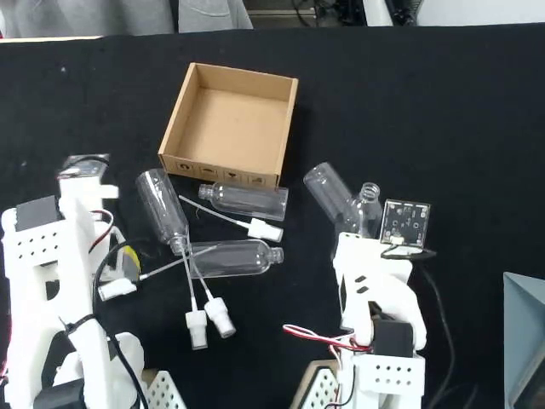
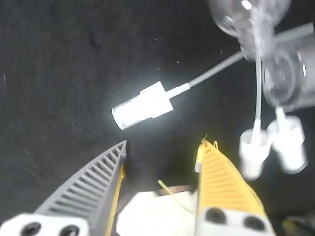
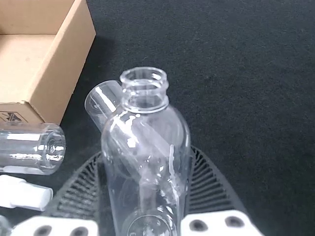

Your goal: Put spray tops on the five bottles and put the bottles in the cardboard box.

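My right gripper [image 3: 147,169] is shut on a clear, uncapped bottle [image 3: 145,132] and holds it upright; the high view shows this bottle [image 1: 368,207] right of the cardboard box [image 1: 230,123]. A second bottle [image 1: 328,190] lies slanted just behind it. Three more bottles [image 1: 162,207] [image 1: 247,200] [image 1: 234,258] lie in front of the box. My left gripper [image 2: 162,143] is open just above the cloth, and a white spray top [image 2: 145,105] with its tube lies a short way ahead of its fingertips. Two other spray tops [image 2: 256,152] [image 2: 290,150] lie side by side nearby.
A further spray top [image 1: 266,228] with a long tube lies between the lying bottles. The box is open and holds nothing. A grey object [image 1: 524,341] stands at the right edge. Black cloth [image 1: 443,111] covers the table, with free room far right and far left.
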You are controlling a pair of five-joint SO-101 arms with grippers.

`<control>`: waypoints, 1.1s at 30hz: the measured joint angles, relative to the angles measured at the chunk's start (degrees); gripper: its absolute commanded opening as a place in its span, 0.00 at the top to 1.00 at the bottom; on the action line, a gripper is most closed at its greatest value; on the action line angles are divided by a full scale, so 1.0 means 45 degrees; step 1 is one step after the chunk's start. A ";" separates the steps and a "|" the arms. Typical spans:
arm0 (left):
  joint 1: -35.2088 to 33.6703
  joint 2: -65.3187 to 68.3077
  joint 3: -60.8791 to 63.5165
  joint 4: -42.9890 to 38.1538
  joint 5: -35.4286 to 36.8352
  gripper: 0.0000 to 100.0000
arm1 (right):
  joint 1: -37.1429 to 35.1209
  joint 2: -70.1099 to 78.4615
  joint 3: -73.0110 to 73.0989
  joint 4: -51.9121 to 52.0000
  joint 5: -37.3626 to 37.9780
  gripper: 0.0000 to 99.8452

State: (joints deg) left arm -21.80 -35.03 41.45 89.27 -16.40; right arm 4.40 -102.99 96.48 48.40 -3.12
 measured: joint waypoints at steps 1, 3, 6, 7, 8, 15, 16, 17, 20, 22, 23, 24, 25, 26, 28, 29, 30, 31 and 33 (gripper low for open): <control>0.0000 0.0000 0.0000 0.0000 0.0781 0.79 | 0.0000 0.0000 0.0000 0.0000 0.0000 0.97; 0.0000 0.0000 0.0000 0.0000 0.2364 0.79 | 0.0000 0.0000 0.0000 0.0000 0.0000 0.97; 0.0000 0.0000 0.0000 0.0000 0.4884 0.79 | 0.0000 0.0000 0.0000 0.0000 0.0000 0.97; 0.0000 0.0000 0.0000 0.0020 0.5685 0.79 | 0.0000 0.0000 0.0000 0.0000 0.0000 0.97; 0.0000 0.0000 0.0000 0.0020 0.6369 0.79 | 0.0000 0.0000 0.0000 0.0000 0.0000 0.97; 0.0000 0.0000 0.1133 0.0000 0.9104 0.79 | 0.0000 0.0000 0.0000 0.0000 0.0000 0.97; 0.0000 0.0000 0.1250 -0.0059 0.9241 0.79 | 0.0000 0.0000 0.0000 0.0000 0.0000 0.97; 0.0000 0.0000 0.1387 -0.0254 0.9338 0.79 | 0.0000 0.0000 0.0000 0.0000 0.0000 0.97; 0.0000 0.0020 0.1875 -0.0840 0.9416 0.79 | 0.0000 0.0000 0.0000 0.0000 0.0000 0.97; 0.0000 0.0020 0.2090 -0.1426 0.9475 0.79 | 0.0000 0.0000 0.0000 0.0000 0.0000 0.97; 0.0000 0.0020 0.2208 -0.1563 0.9495 0.79 | 0.0000 0.0000 0.0000 0.0000 0.0000 0.97; 0.0000 0.0020 0.2344 -0.1797 0.9592 0.79 | 0.0000 0.0000 0.0000 0.0000 0.0000 0.97; 0.0000 0.0020 0.2501 -0.2110 0.9748 0.79 | 0.0000 0.0000 0.0000 0.0000 0.0000 0.97; 0.0000 0.0020 0.2637 -0.2286 0.9905 0.79 | 0.0000 0.0000 0.0000 0.0000 0.0000 0.97; 0.0000 0.0020 0.2930 -0.2813 1.0159 0.79 | 0.0000 0.0000 0.0000 0.0000 0.0000 0.97; 0.0000 0.0020 0.3067 -0.3067 1.0217 0.79 | 0.0000 0.0000 0.0000 0.0000 0.0000 0.97; -0.0039 0.0020 0.3204 -0.3282 1.0256 0.79 | 0.0000 0.0000 0.0000 0.0000 0.0000 0.97; -0.0176 0.0020 0.3360 -0.3536 1.0295 0.79 | 0.0000 0.0000 0.0000 0.0000 0.0000 0.97; -0.0625 0.0020 0.3692 -0.4142 1.0295 0.79 | 0.0000 0.0000 0.0000 0.0000 0.0000 0.97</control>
State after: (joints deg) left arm -24.62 -34.95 58.07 70.64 29.93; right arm 4.40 -102.99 96.48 48.40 -3.12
